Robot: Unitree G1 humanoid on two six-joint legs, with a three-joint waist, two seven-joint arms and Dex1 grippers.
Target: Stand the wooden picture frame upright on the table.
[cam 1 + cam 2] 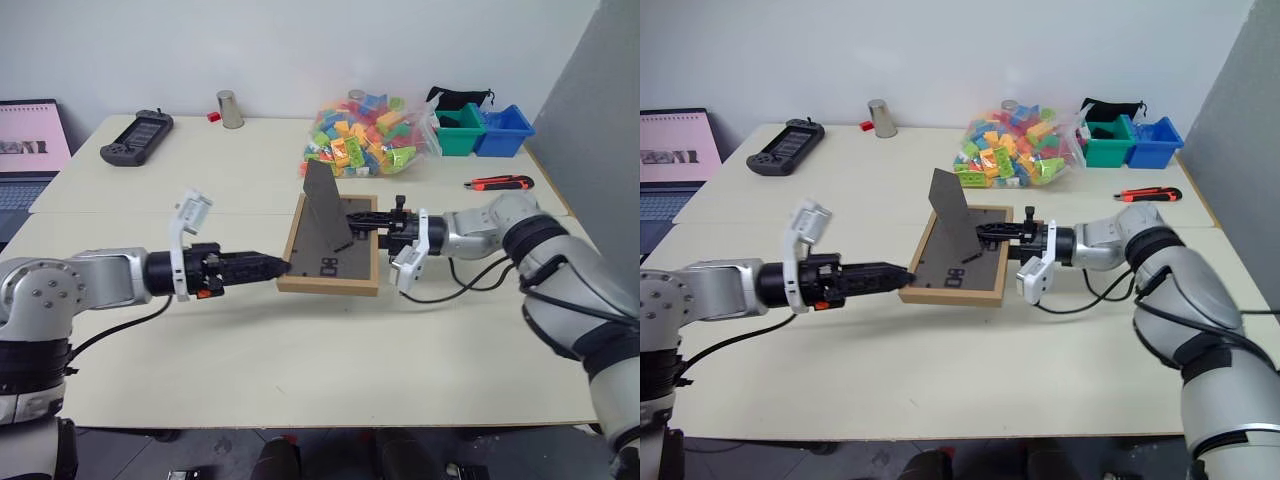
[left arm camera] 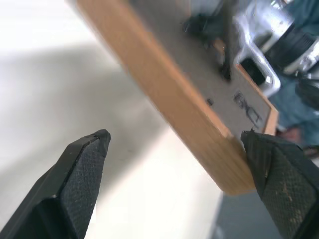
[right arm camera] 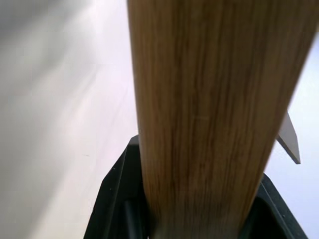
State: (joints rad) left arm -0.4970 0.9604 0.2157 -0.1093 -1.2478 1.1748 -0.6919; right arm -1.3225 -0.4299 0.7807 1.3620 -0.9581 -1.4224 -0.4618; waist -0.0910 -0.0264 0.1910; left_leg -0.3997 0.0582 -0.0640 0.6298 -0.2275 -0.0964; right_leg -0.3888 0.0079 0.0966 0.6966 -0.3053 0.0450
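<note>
The wooden picture frame (image 1: pixel 331 247) was held back-side up above the middle of the table (image 1: pixel 300 350), its stand sticking up. My right end effector (image 1: pixel 362 222) pinched the frame's right edge. My left end effector (image 1: pixel 278 266) was spread wide at the frame's left corner.

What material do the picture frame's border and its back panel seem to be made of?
Frame border: light wood, matt; grain lines show clearly in the right wrist view. Back panel: probably dark grey-brown fibreboard or card, flat and dull, with black printed marks; the look does not settle which.
</note>
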